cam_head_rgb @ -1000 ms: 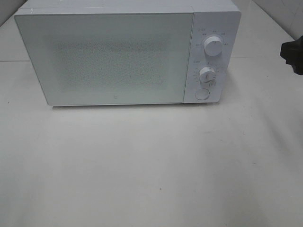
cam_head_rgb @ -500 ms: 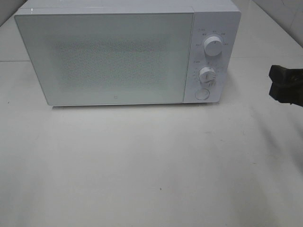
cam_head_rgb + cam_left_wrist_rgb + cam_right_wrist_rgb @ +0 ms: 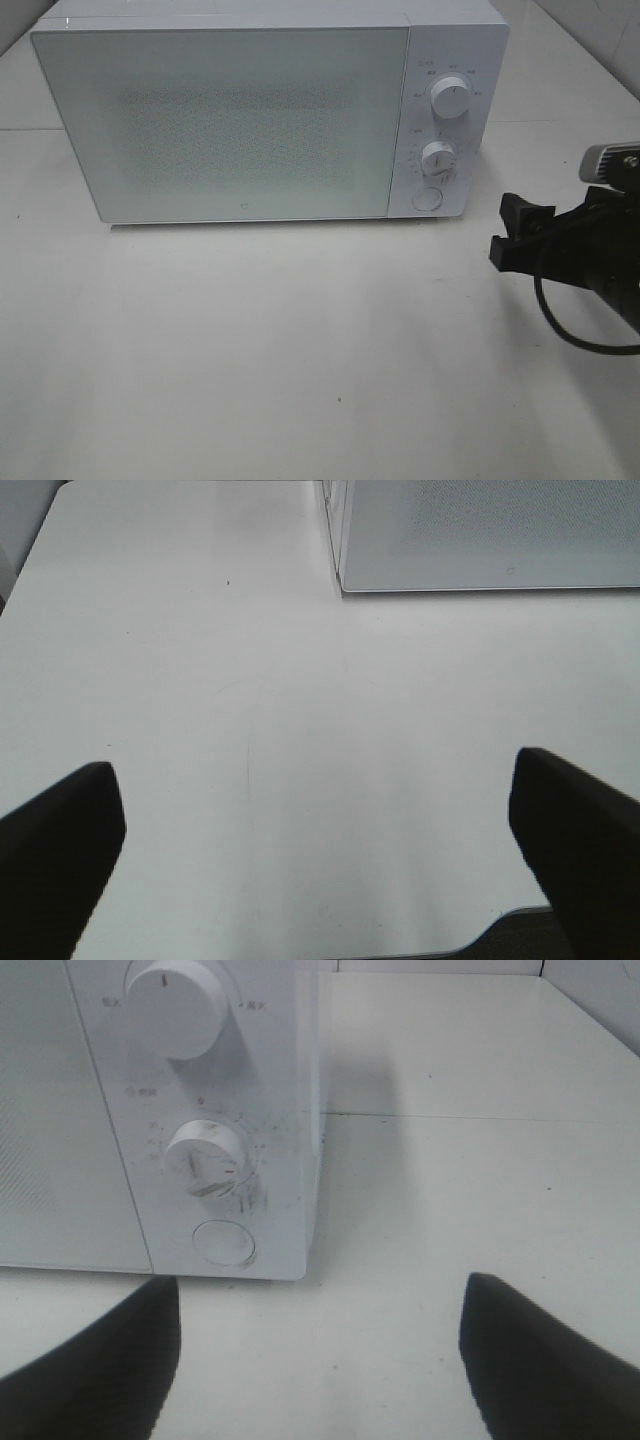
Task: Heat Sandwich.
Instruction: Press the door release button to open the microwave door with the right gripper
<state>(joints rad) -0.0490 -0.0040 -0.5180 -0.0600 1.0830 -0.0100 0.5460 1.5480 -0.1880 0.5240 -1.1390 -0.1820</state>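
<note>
White microwave, door shut, upright at the rear of the pale bench; upper dial, lower dial and round button on its right panel. Right fingers spread wide, empty, near that panel, not touching. Left fingers fully apart, empty, over the bench. Sandwich: not visible in any view.

- A white microwave stands on the far part of a pale table, its door shut.
- On its right panel, an upper knob sits above a lower knob, with a round button just beneath.
- Small dark specks dot the table.
</note>
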